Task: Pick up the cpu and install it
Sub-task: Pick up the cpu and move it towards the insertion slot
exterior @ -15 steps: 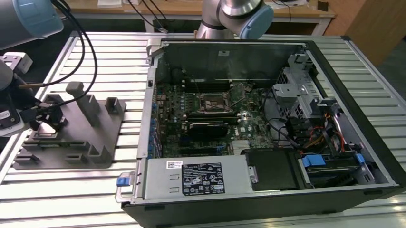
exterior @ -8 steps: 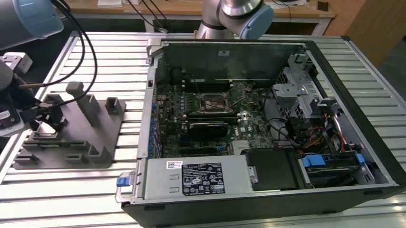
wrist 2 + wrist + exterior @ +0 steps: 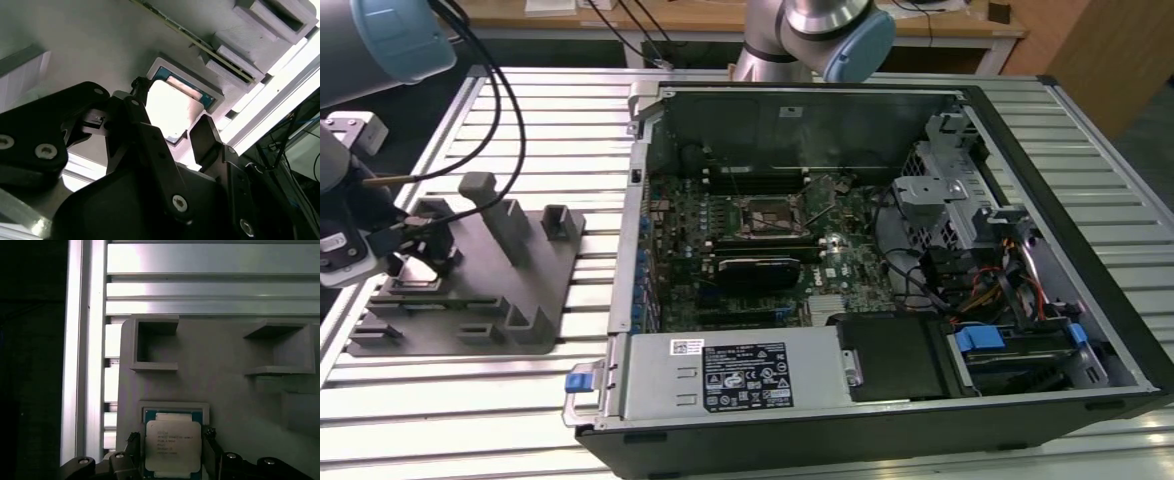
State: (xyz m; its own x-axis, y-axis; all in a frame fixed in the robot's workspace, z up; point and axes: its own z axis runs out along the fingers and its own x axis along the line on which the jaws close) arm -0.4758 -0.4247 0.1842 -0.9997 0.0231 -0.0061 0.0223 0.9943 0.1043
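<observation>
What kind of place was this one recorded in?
Probably a robotics lab bench set up for PC assembly: an open computer case sits on a slatted aluminium table, a grey tray beside it holds the cpu, and a robot arm reaches over the tray.

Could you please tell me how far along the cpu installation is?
Done: the end effector is at the grey tray. In hand: open, it straddles the cpu, which lies in its recess, not gripped. Left: the lift, and seating the cpu in the socket, which looks empty.
</observation>
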